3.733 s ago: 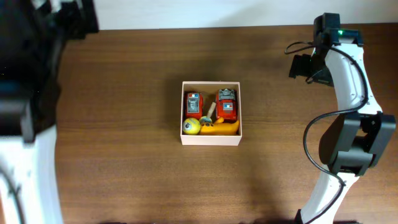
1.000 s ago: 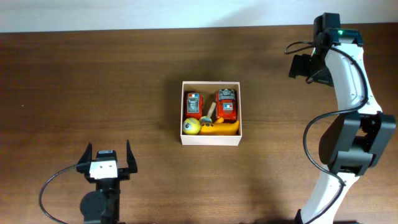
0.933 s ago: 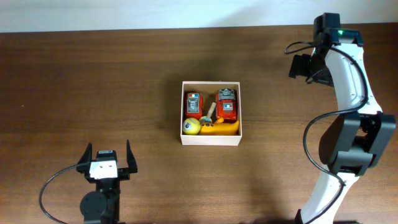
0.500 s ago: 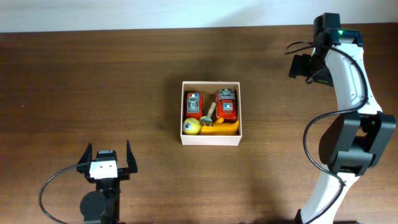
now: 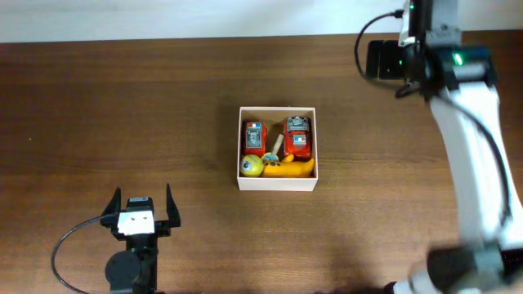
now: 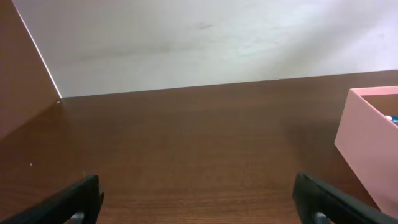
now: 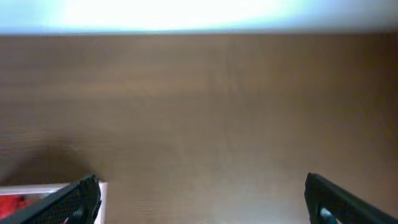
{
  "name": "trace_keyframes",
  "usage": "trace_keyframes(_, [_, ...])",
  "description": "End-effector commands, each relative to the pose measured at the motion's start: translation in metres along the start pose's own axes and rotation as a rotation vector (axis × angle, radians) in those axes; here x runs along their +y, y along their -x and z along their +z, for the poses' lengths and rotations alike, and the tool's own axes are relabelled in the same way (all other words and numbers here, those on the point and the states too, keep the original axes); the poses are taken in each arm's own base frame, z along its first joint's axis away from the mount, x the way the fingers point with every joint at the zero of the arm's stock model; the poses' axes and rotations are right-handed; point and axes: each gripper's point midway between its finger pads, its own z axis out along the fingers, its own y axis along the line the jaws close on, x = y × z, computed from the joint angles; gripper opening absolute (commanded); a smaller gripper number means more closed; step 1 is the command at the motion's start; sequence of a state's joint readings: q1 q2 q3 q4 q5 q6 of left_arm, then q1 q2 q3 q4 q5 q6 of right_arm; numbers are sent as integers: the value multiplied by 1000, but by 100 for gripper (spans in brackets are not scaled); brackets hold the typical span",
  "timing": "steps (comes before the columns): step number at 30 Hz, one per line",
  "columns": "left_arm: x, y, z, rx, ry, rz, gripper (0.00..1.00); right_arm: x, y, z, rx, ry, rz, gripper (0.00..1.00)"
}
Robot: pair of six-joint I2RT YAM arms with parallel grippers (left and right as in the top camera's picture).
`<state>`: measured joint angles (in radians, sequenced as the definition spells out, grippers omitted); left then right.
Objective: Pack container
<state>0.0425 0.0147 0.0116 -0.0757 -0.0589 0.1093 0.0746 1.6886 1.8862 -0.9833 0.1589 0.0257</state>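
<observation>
White-walled square container (image 5: pixel 276 184) holds red and yellow toys (image 5: pixel 296 137); left pincer (image 5: pixel 141 201) and right pincer (image 7: pixel 202 199) — wide, empty — stand clear, packing seemingly done.

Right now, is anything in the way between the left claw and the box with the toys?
No, nothing that I can see. The left claw is open and apart from the box. Only bare table lies between them, so the path looks clear.

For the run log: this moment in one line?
container: toys inside | left gripper: open, empty, apart from container | right gripper: open, empty, apart from container
</observation>
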Motion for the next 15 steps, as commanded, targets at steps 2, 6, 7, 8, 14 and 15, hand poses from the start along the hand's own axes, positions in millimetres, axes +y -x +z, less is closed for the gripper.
trace_keyframes(2, [0,0,0,-3,-4,12,99,5,-14,-59,-135,28,-97,99])
trace_keyframes(6, [0,0,0,-3,-4,12,99,10,-55,-87,-256,104,-85,99])
trace_keyframes(7, [0,0,0,-3,-4,12,99,10,-65,-90,-278,111,-83,99])
trace_keyframes(8, [0,0,0,-3,-5,12,99,11,-78,-92,-305,121,-81,99])
trace_keyframes(14, [0,0,0,-3,-5,12,99,11,-139,-96,-447,144,-67,99])
trace_keyframes(15, [0,0,0,-3,-4,12,99,13,-150,-95,-470,162,-67,99])
